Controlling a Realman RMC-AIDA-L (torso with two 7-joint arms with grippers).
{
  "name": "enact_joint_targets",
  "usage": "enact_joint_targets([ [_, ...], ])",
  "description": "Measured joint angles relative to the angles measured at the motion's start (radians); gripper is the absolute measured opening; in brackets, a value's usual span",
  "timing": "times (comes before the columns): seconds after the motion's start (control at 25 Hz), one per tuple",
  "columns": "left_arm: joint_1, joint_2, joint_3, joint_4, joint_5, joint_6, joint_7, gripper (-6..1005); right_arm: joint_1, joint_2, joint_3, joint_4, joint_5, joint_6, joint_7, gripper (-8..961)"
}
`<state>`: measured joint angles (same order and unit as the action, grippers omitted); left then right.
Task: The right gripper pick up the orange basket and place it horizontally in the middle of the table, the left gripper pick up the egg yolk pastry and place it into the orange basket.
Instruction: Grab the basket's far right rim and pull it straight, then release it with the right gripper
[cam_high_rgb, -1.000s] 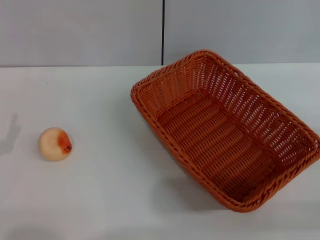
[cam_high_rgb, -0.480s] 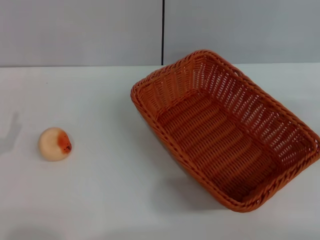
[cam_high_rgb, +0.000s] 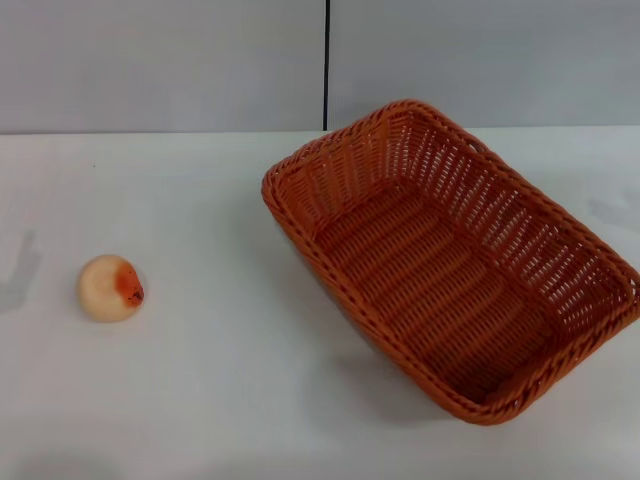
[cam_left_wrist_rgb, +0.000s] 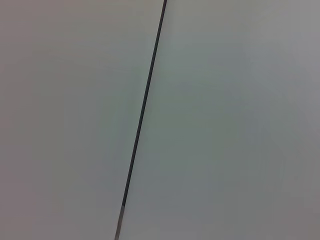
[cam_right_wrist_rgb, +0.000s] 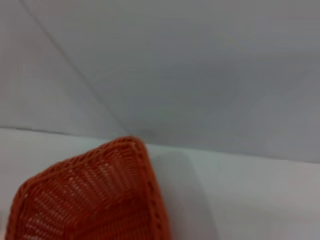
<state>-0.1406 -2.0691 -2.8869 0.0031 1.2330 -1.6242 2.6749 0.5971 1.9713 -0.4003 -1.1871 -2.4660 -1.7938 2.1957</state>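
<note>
The orange basket (cam_high_rgb: 450, 255) lies on the white table (cam_high_rgb: 200, 380), right of centre and turned at a slant, with nothing in it. One of its corners (cam_right_wrist_rgb: 95, 195) shows in the right wrist view. The egg yolk pastry (cam_high_rgb: 110, 288) sits alone at the table's left, its orange-red blotch facing right. Neither gripper appears in any view. The left wrist view holds only a grey wall with a dark seam.
A grey wall (cam_high_rgb: 160, 60) with a dark vertical seam (cam_high_rgb: 326, 60) stands behind the table's far edge. Faint shadows fall on the table at the far left (cam_high_rgb: 20, 265) and far right (cam_high_rgb: 610, 212).
The basket and the pastry have stayed in place. The shadow at the table's far left has shifted slightly, and a faint shadow has appeared at the far right.
</note>
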Motion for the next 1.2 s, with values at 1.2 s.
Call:
enact_joint_targets([
  [1.2, -0.022, 0.004, 0.073, 0.009, 0.005, 0.010, 0.012, 798, 0.131, -0.012, -0.143, 0.299, -0.023, 0.221, 0.028, 639],
])
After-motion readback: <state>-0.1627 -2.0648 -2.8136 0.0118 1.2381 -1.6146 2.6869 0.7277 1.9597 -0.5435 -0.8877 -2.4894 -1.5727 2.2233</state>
